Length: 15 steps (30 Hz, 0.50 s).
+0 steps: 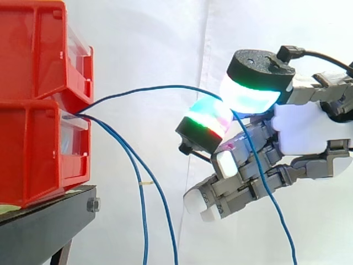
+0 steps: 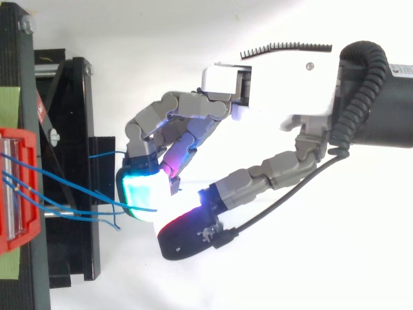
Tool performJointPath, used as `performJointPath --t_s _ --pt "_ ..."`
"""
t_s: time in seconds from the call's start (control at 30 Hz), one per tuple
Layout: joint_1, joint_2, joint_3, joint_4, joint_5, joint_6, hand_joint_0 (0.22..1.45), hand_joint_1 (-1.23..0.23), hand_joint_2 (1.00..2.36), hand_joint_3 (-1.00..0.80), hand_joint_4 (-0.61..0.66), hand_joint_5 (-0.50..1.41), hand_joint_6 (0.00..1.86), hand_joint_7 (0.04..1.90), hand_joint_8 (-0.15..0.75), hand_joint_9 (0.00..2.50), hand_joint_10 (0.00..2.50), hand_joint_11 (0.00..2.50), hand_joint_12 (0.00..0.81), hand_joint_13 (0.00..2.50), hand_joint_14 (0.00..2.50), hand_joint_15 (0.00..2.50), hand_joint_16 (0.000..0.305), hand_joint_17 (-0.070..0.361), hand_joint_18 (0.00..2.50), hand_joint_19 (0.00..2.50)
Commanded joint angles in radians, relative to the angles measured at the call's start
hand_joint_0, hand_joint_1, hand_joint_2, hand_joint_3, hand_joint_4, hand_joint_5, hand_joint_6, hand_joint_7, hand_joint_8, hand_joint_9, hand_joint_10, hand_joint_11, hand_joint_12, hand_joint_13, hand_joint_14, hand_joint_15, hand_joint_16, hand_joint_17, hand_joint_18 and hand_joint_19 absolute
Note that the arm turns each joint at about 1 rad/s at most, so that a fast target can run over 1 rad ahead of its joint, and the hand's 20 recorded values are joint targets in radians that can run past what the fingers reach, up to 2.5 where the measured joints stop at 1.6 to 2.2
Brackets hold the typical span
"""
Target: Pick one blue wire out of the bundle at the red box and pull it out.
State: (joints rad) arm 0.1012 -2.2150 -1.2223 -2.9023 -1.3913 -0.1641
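While my hand [image 1: 309, 127] pinches one blue wire [image 1: 143, 88] between its fingertips [image 1: 251, 94], the wire runs back to the red box [image 1: 33, 149], so I should pull away from it.

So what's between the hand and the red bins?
Side view: only the pinched blue wire spans the gap from hand to red bins; two other wires hang down.

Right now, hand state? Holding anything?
The hand is closed, pinching one blue wire that runs back to the red box.
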Motion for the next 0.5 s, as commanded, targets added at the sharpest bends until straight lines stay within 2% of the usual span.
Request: performJointPath --t_s 0.0,0.47 --pt "0.0 0.0 0.0 0.0 0.0 0.0 0.54 -0.8 1.23 0.0 -0.13 -0.08 0.86 1.1 0.29 0.95 0.01 0.5 0.431 0.58 0.01 0.32 0.068 0.154 0.38 0.19" --pt "0.0 0.0 0.001 0.0 0.0 0.0 0.54 -0.8 1.24 -0.01 -0.12 -0.08 0.86 1.12 0.289 0.95 0.01 0.51 0.431 0.58 0.01 0.32 0.068 0.154 0.38 0.19"
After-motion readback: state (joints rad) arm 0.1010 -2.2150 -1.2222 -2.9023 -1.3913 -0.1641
